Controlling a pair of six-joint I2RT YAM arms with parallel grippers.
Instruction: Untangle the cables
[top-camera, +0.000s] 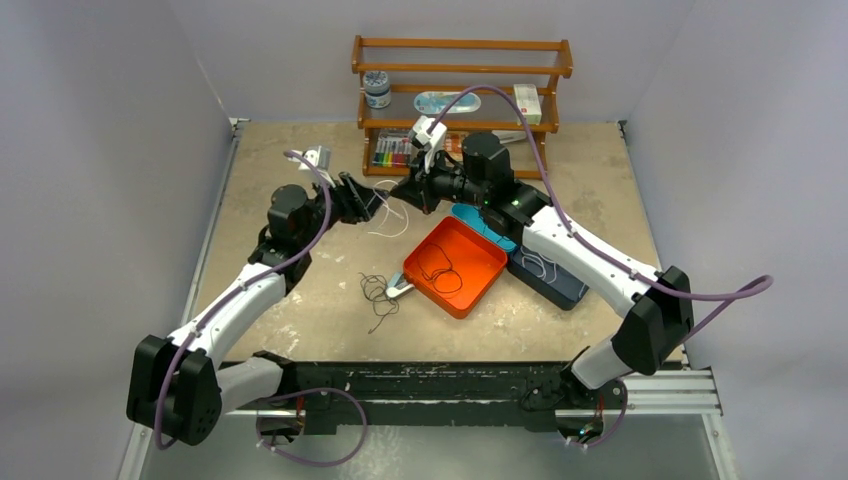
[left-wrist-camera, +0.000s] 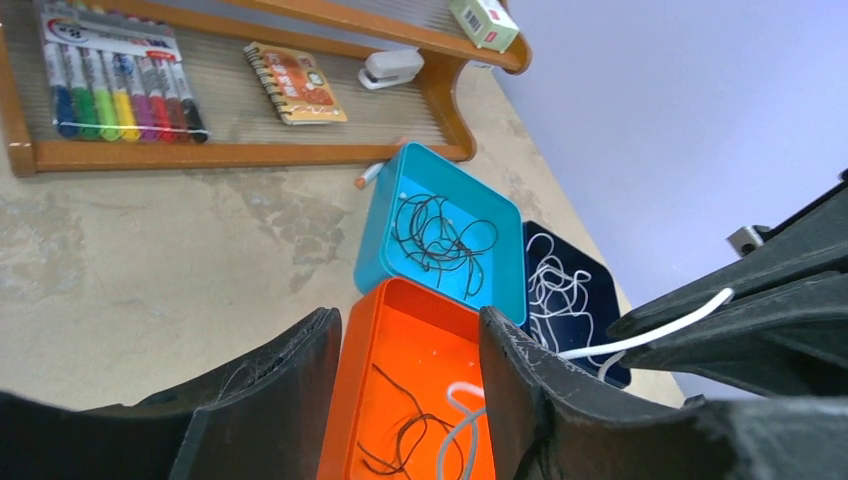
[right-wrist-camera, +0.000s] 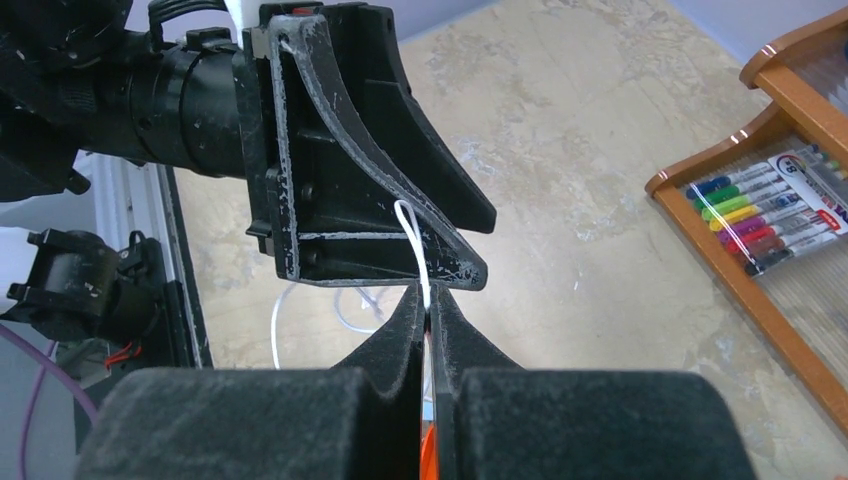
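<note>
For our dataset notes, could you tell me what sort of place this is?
Probably a robot lab test cell: plain walls box in a tabletop, with a wooden rack of markers and an orange tray.

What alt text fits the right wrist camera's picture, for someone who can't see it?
The right gripper is pinched shut on a thin white cable, which loops up in front of the left gripper. Beyond lie a beige table and a wooden rack holding coloured markers.
</note>
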